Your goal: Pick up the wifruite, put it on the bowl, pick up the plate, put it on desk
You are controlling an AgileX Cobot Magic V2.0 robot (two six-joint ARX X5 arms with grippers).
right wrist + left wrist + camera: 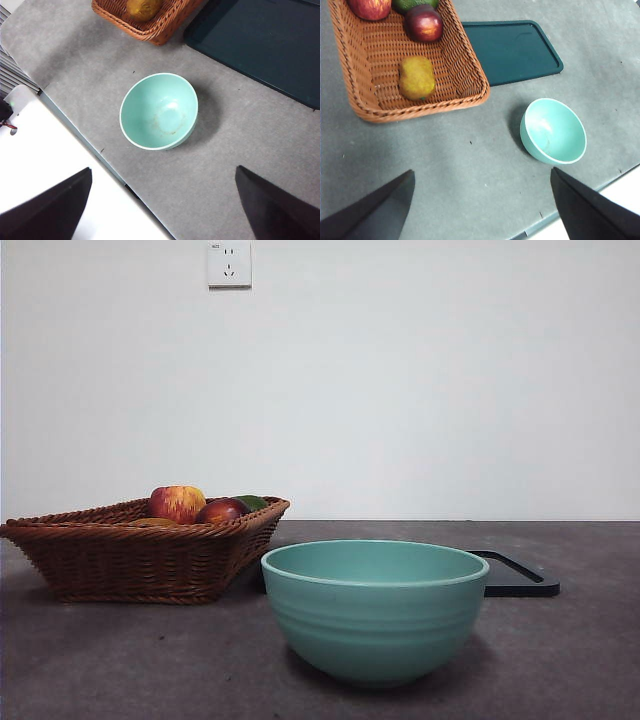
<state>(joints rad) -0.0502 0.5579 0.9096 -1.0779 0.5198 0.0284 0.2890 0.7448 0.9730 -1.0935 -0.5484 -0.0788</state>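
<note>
From my station the bowl (375,610) reads as glazed ceramic, mint-teal with a soft sheen and faint ridges round its side. The basket (140,560) is brown woven wicker, rough and ribbed. The wifruite (416,78) has a dull, slightly pitted golden-brown skin; the dark red fruit (424,23) beside it is glossy. The tray (512,50) looks like smooth dark plastic. The desk (580,660) is matt grey, mottled.
</note>
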